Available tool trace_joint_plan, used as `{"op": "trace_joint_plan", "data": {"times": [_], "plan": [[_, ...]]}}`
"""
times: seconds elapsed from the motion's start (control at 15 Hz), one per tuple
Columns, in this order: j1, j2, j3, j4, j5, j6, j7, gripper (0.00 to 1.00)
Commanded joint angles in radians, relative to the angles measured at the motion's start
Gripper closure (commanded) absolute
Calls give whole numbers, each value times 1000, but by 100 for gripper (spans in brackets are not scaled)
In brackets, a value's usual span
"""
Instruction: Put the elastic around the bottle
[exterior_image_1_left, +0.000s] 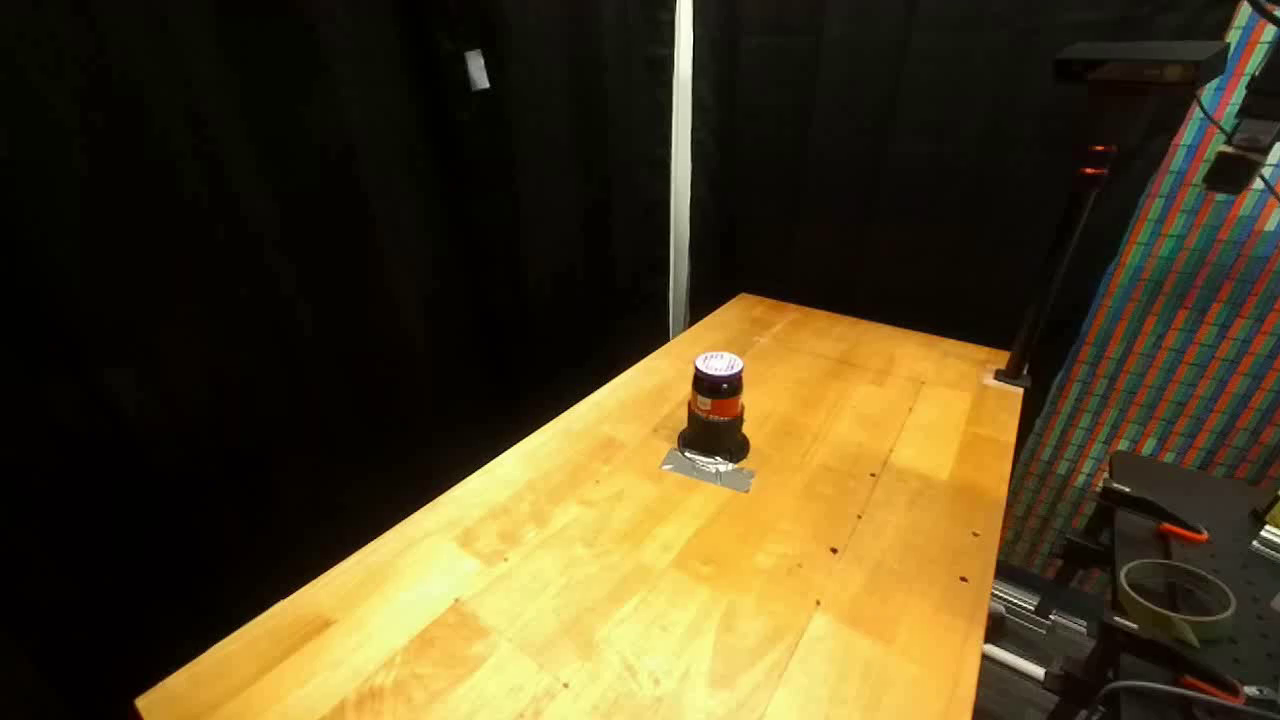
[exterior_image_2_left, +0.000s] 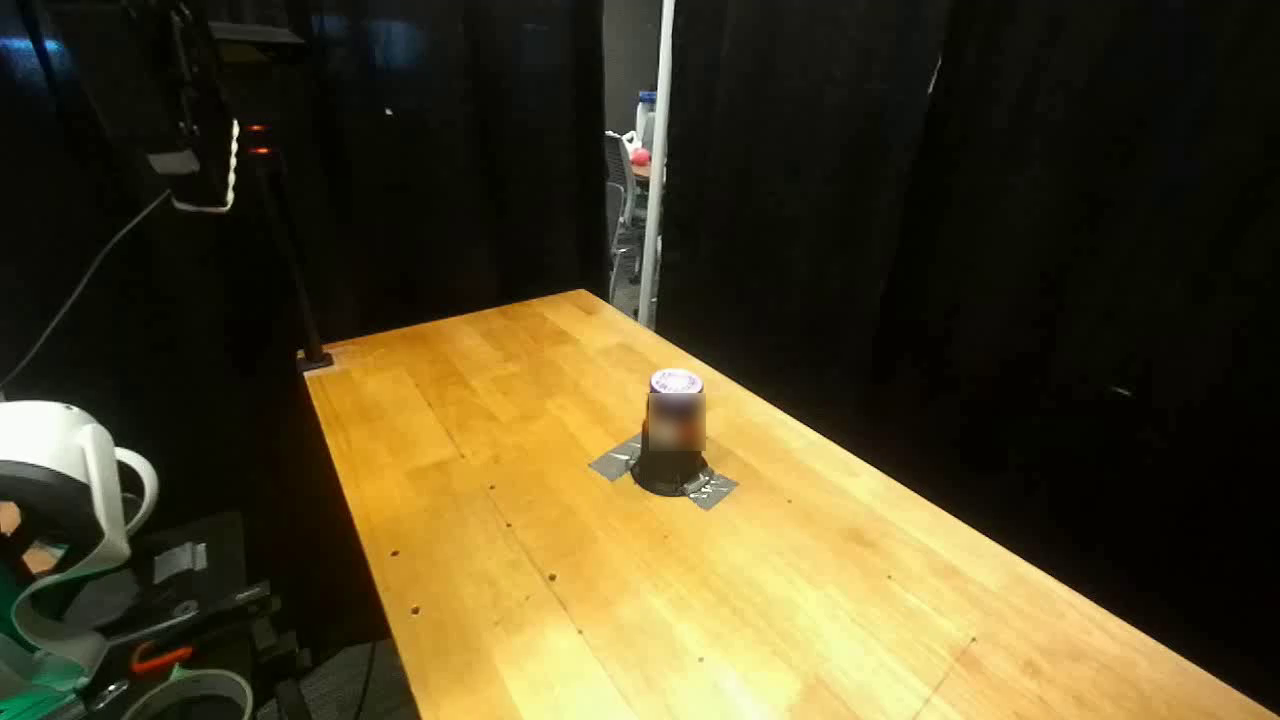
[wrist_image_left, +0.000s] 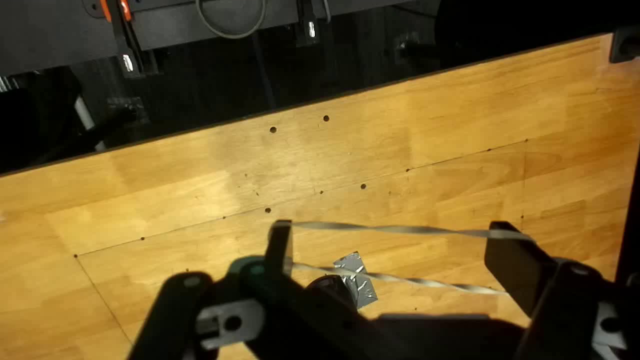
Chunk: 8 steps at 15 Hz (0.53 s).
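Observation:
The bottle (exterior_image_1_left: 717, 404) is small and dark, with an orange-red label and a pale lid. It stands upright in a black base taped to the table, and it also shows in an exterior view (exterior_image_2_left: 677, 384), its middle blurred. My gripper (wrist_image_left: 392, 245) is open in the wrist view. The pale elastic (wrist_image_left: 420, 230) is stretched around both fingers as two twisted strands. The black base (wrist_image_left: 332, 285) shows only partly below the lower strand; my gripper hides the rest. The elastic is apart from the bottle. A dark part of my gripper (exterior_image_2_left: 200, 190) hangs high at the upper left.
Grey tape (exterior_image_1_left: 708, 470) holds the base to the wooden table (exterior_image_1_left: 620, 580). A dark post (exterior_image_1_left: 1050, 270) is fixed at the table's far corner and also shows in an exterior view (exterior_image_2_left: 290, 260). A side cart (exterior_image_1_left: 1180, 540) carries a tape roll (exterior_image_1_left: 1175, 600) and clamps.

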<state>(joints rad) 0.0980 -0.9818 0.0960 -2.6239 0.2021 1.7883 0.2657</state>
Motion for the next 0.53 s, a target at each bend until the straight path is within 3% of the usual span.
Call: {"op": "trace_joint_plan", "data": {"times": [0.0,0.47], "plan": [[-23,-1,15,7,14,-5,-15,0],[-24,-6,15,19,15,-5,-16,0]]}}
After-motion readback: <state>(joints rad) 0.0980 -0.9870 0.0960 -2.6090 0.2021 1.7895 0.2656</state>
